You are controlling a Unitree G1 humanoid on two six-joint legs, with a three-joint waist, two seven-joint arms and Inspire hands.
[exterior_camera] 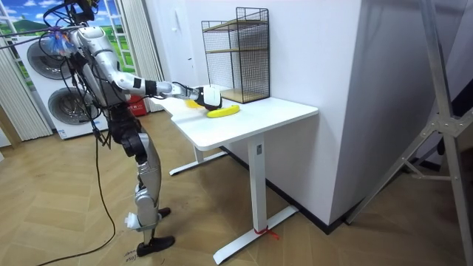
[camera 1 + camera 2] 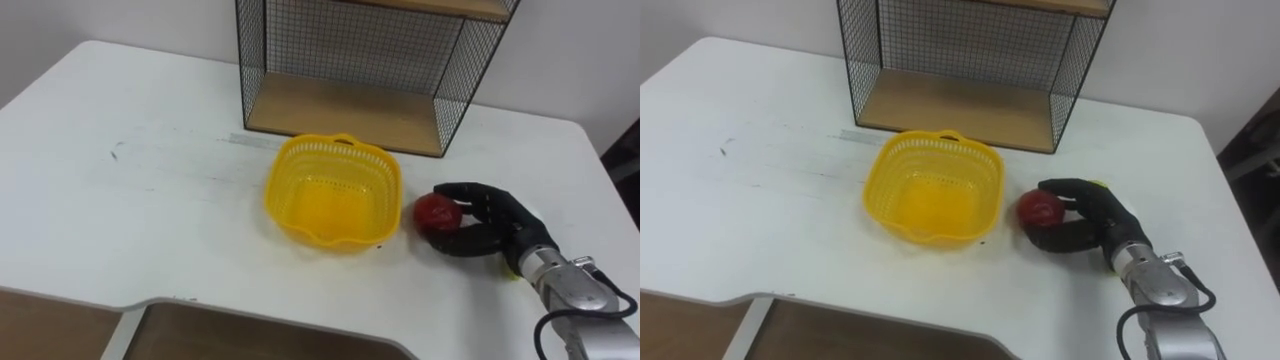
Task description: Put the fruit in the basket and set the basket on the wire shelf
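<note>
Now our right hand (image 2: 492, 226) curls round the red fruit (image 2: 435, 210); it looks firm, smooth, light, best held by its sides.

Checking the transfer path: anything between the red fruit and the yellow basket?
Nothing. In the right eye view just a narrow bare strip of white table separates the red fruit, gripped by the right hand, from the yellow basket.

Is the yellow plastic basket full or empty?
Empty: the yellow plastic basket has a bare bottom; the round red fruit sits outside it, within the right hand.
</note>
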